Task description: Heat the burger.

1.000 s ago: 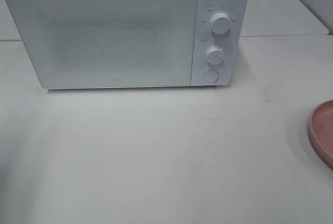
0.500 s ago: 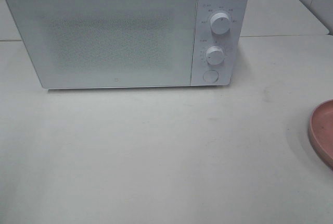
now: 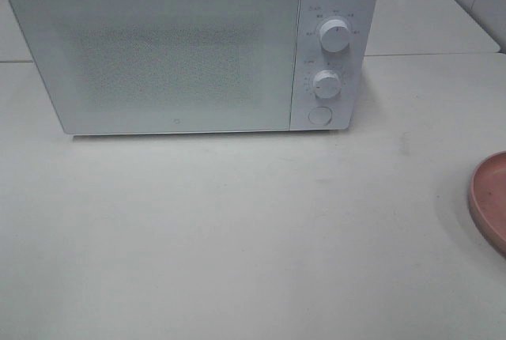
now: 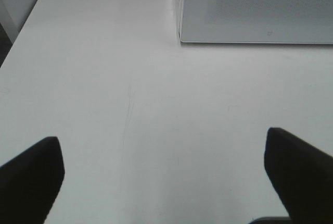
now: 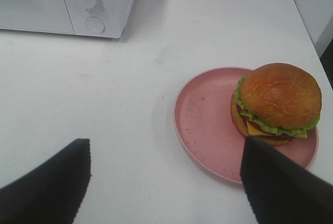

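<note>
While the burger (image 5: 276, 104) sits untouched toward one side of the pink plate (image 5: 205, 125), at the right of the table (image 3: 237, 229) and well apart from the microwave (image 3: 190, 47), the task looks barely begun: the microwave door (image 3: 158, 55) is closed and nothing has been picked up. Both claws are spread wide and empty; the left claw (image 4: 164, 174) hovers over bare table just in front of the door's lower corner, and the right claw (image 5: 166, 182) hangs near the plate with the burger off to one side of its gap. Judging from this, the step in hand is getting the door open, most likely by pressing the round button (image 3: 319, 115) under the two dials (image 3: 334, 35), before anything is lifted. To do it well, the right claw should wait until the door has swung fully clear, then centre over the bun and close gently on the sides so the layers do not slide apart or tilt. Little stands in the way: the table between plate and microwave is bare, though the plate's rim could catch a low finger, and an opening door may sweep into the left claw's space.
</note>
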Tool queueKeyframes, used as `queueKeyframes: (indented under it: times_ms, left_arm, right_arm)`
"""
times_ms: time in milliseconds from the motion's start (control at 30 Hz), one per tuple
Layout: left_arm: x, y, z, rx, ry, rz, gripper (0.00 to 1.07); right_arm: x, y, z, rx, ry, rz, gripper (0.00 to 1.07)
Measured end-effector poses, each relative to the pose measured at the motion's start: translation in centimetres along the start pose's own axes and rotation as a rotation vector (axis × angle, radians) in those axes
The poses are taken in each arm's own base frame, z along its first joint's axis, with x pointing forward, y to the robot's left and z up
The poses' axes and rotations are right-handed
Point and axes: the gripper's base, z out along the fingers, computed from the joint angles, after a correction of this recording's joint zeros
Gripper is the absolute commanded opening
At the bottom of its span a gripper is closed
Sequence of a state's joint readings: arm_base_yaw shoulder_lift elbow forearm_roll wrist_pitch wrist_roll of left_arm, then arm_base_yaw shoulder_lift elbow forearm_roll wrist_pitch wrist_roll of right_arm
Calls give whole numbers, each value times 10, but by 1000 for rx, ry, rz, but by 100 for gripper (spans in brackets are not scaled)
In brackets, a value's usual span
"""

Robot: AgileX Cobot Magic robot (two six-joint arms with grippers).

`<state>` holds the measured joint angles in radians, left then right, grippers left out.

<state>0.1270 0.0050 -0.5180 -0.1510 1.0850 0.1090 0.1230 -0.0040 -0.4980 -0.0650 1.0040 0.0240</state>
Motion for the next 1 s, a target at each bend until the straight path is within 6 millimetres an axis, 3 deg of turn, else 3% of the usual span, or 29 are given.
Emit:
queueKeyframes:
  times_ms: [1000]
  left_arm:
    - [1,0,-1,-4,-10,4,102]
  right_arm:
    - [0,0,0,0,0,0,76]
